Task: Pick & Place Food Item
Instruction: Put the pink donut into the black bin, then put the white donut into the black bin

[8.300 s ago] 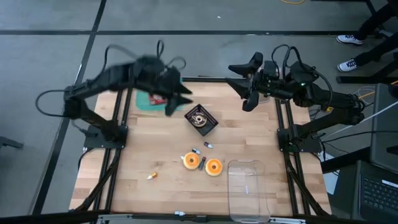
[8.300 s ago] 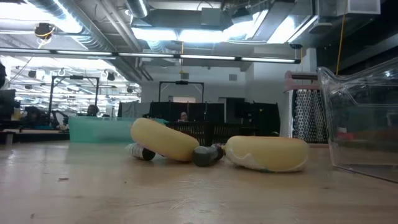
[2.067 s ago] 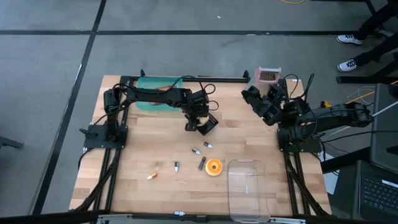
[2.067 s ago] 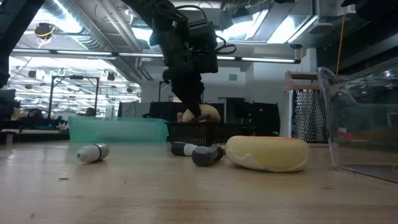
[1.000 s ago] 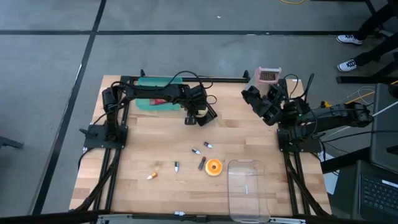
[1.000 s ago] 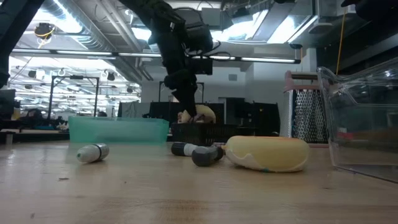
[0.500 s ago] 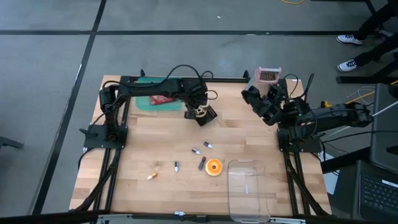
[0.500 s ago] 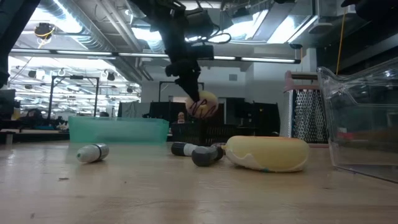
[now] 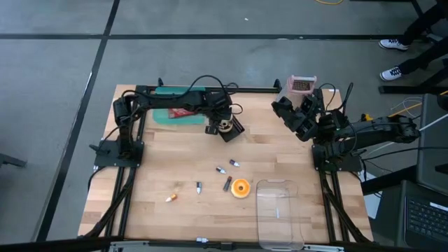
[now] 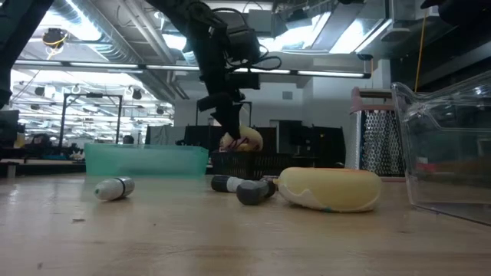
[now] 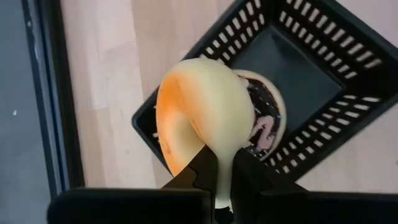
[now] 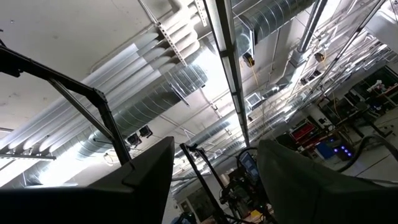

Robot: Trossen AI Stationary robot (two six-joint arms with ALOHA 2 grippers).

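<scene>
My left gripper (image 11: 224,180) is shut on a cream and orange doughnut (image 11: 205,106) over the far-left side of a black slatted basket (image 11: 323,74) at the table's far middle. The low view shows that doughnut (image 10: 249,140) just above the basket's rim (image 10: 265,162); whether they touch, I cannot tell. A brown and pink piece (image 11: 264,124) lies inside the basket. A second orange doughnut (image 9: 240,187) lies flat on the table toward the near side. My right gripper (image 12: 214,149) waits open at the far right, pointing up at the ceiling. My left gripper pinches the doughnut's ring at its upper edge (image 11: 222,163) between its two fingers (image 11: 205,174). The fingers come from above, slanting down. The doughnut stands on edge and hangs below the fingers, its orange face (image 11: 171,124) turned sideways.
A green tray (image 9: 168,113) holding a red packet stands left of the basket. A clear plastic tub (image 9: 280,210) sits at the near right. Several small cylinders (image 9: 221,169) lie scattered mid-table. A pink-framed grater (image 9: 302,85) stands at the far right edge.
My left gripper has rolled at the wrist while holding the doughnut. The doughnut rose a little above the basket half a second ago and has come back down to rim height. The basket and the right arm have stayed put.
</scene>
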